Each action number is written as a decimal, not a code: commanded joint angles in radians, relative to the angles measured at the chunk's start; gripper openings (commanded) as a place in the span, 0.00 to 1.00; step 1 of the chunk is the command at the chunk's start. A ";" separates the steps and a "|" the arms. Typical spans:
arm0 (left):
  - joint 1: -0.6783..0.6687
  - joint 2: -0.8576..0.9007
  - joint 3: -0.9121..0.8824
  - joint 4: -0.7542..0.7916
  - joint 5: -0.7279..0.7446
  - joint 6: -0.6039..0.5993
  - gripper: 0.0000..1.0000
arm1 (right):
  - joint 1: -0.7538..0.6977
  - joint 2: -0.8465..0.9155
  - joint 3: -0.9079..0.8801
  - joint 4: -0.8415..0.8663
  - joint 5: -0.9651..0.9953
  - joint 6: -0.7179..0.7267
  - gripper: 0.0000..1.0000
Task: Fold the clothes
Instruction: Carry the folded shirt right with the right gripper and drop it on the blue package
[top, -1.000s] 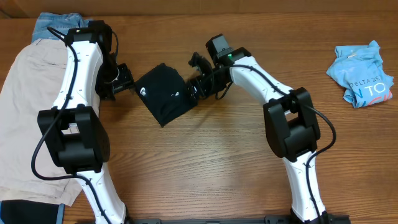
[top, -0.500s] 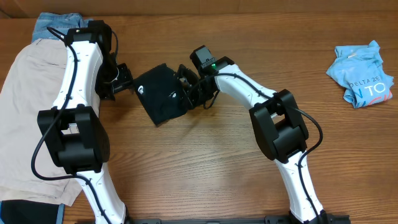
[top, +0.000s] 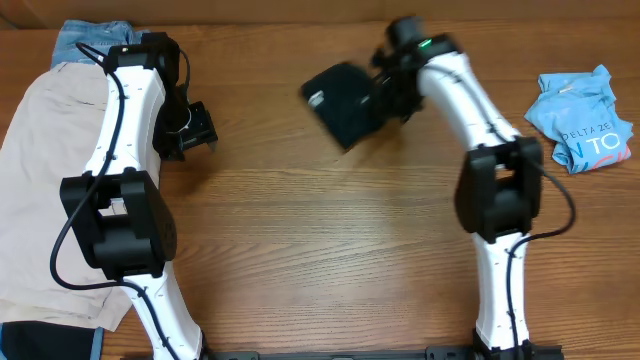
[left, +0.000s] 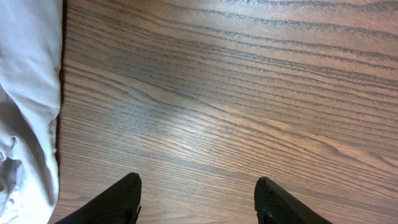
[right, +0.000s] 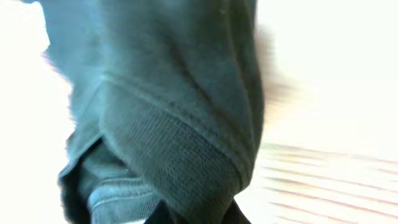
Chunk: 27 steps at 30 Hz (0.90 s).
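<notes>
The folded black T-shirt (top: 342, 101) with its small white logo hangs blurred over the back middle of the table, pinched at its right edge by my right gripper (top: 385, 92), which is shut on it. In the right wrist view the dark fabric (right: 180, 118) covers the left and middle of the frame and hides the fingertips. My left gripper (top: 205, 137) stands open over bare wood at the left, its fingers (left: 121, 199) apart with nothing between them. Beige shorts (top: 45, 190) lie flat at the far left, with blue denim (top: 85, 40) under their top edge. A light-blue printed tee (top: 582, 118) lies crumpled at the far right.
A dark garment edge (top: 45, 338) shows at the bottom left corner under the shorts. In the left wrist view the beige cloth (left: 25, 112) borders the left side. Brown wooden table (top: 320, 260) runs across the front.
My right gripper shut on the black T-shirt and swept it from beside the left gripper up and to the right. The left arm has not moved.
</notes>
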 joint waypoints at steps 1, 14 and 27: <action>-0.002 -0.002 -0.006 0.002 -0.006 0.015 0.62 | -0.109 -0.052 0.179 -0.046 0.160 -0.008 0.04; -0.002 -0.002 -0.006 0.004 -0.001 0.015 0.62 | -0.426 -0.053 0.287 -0.055 0.273 -0.011 0.04; -0.007 -0.002 -0.006 0.003 0.027 0.006 0.61 | -0.636 -0.053 0.287 0.061 0.110 -0.011 0.04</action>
